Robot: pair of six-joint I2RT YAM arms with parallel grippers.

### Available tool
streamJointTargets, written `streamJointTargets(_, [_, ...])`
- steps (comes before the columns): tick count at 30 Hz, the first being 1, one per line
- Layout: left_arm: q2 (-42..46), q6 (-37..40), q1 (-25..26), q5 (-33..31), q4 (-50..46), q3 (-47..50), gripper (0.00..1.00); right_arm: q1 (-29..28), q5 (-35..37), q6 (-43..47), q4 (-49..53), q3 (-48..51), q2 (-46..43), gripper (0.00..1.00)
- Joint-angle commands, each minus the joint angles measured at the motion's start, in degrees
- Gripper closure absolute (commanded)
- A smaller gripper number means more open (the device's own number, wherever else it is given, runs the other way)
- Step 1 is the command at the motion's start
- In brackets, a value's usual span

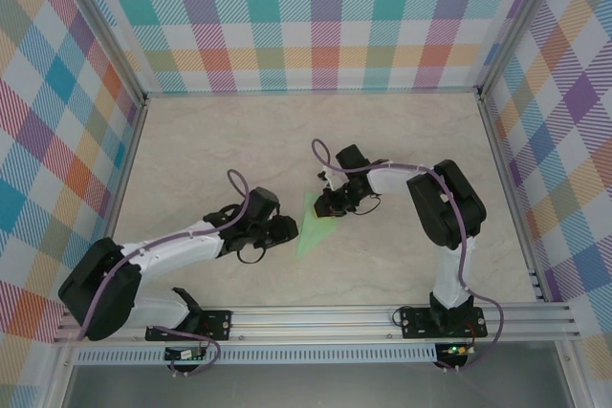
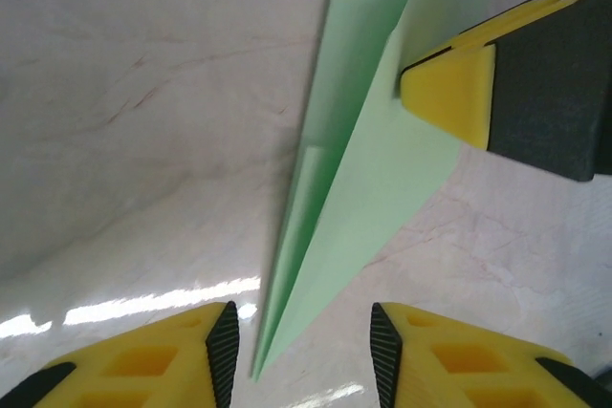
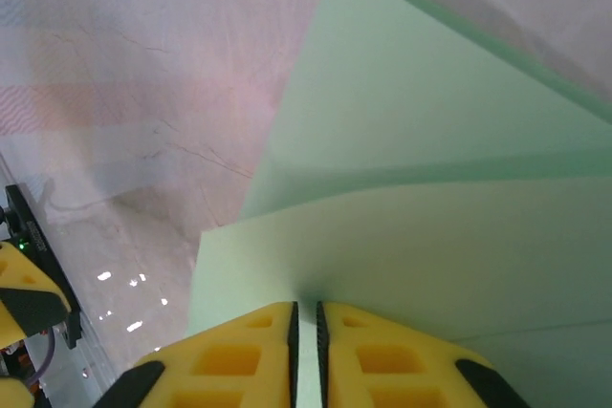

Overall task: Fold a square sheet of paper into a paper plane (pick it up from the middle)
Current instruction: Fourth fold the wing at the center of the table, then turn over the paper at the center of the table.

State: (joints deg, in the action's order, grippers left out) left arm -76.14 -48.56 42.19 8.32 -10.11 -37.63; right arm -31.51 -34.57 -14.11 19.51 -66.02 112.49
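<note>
Paper plane [image 2: 368,174] is folded: narrow green dart with layered wings, flat on the table [image 1: 210,140], lying between the two pincers. Right gripper [image 3: 306,317] has its jaws pressed almost together on an upper flap near the wide tail end. The wrist view shows only a thin slit between the pads, with the sheet's edge running into it, so I read it as pinching the plane. The rest of the paper fans out ahead of its fingertips and off to its right. Probable reason for holding there: it pins the tail so the creases don't spring open and the dart doesn't skate on the slick tabletop. Left gripper [image 2: 304,332] is spread, pads well apart. The plane's pointed nose sits in the gap between them, closer to the left-hand pad, and I see no contact with either pad. From the left pincer the body runs straight ahead and up to where the right pincer's yellow pad bites the wing. Overhead view agrees: left fingertips just beside the lower edge of the dart, right fingertips at its upper end, arms converging from both sides. My guess is the folding is essentially done and this is a release or hand-off stage. Risk: with thin paper, any drag from the right pads could pull the wing fold open or skew the dart.
</note>
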Motion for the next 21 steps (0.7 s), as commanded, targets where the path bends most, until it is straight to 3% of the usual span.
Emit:
streamJointTargets(1, [-4.33, 3.88, -0.88, 2.00, 1.10, -4.30, 0.56, 0.21, 2.19, -0.63, 3.12, -2.27, -4.66, 0.81])
streamJointTargets(7, [-11.62, 6.68, -2.22, 3.62, 0.67, -8.60, 0.55, 2.30, 12.96, -14.45, 4.48, 2.32, -10.05, 0.75])
streamJointTargets(13, [-15.97, 10.16, -2.73, 3.42, -2.32, -12.33, 0.57, 2.51, 11.72, -25.49, -1.83, 12.42, -15.91, 0.66])
streamJointTargets(21, [-19.64, 10.80, -3.26, 5.10, -1.19, -13.24, 0.60, 2.26, 8.53, -29.86, -5.30, 15.98, -15.46, 0.62])
